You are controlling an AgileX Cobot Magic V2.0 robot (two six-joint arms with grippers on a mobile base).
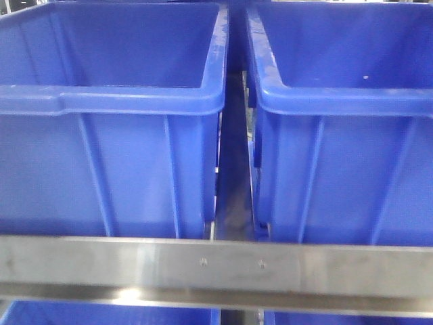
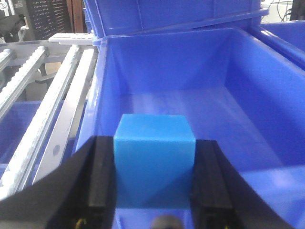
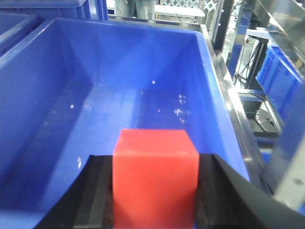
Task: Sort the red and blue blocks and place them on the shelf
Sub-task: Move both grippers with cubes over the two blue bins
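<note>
Both pinching | left end effector (image 2: pixel 153 191): blue block (image 2: pixel 155 152) | right end effector (image 3: pixel 155 195): red block (image 3: pixel 155 167)

1. Front view: bright, even light, slightly soft and grainy; a white glare spot sits low on the brushed steel front rail (image 1: pixel 216 261).
2. Left wrist view: the bright blue matte cube (image 2: pixel 155 143) is lit on top, shadowed low on its front; the black left claw (image 2: pixel 153 191) around it is blurred.
3. Right wrist view: the bright red matte cube (image 3: pixel 155 176) looks oversaturated, soft-edged.
</note>
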